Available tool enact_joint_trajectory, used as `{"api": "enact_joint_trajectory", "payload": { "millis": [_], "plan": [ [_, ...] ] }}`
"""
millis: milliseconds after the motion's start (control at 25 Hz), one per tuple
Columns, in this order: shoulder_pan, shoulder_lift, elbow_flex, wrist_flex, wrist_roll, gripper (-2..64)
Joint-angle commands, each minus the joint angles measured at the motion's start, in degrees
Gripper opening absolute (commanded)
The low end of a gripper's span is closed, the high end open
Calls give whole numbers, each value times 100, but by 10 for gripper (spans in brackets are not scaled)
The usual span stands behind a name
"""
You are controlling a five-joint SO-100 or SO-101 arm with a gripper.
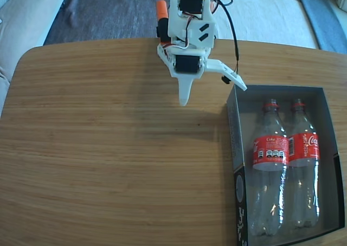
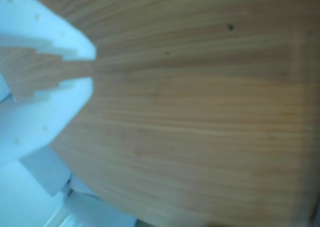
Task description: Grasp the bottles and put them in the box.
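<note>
Two clear bottles with red labels lie side by side inside the box at the right of the fixed view, necks pointing to the far end: the left bottle and the right bottle. The box is shallow, dark grey inside, with a black outer side. My white gripper hangs over bare table to the left of the box's far corner, tip pointing down. In the wrist view the gripper shows only a thin slit at its tips, with nothing but wood grain behind it.
The wooden table stretches wide to the left of and in front of the gripper. A black cable runs down to the camera mount next to the box's far-left corner. Dark and pale fabric lies beyond the table's far edge.
</note>
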Motion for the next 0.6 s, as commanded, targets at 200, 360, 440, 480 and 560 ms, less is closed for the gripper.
{"api": "enact_joint_trajectory", "payload": {
  "millis": [200, 360, 440, 480, 560],
  "plan": [
    [18, 589, 105, 18, -18, -3],
    [18, 589, 105, 9, -18, -3],
    [18, 589, 105, 9, -18, -3],
    [18, 589, 105, 9, -18, -3],
    [18, 589, 105, 9, -18, -3]
  ]
}}
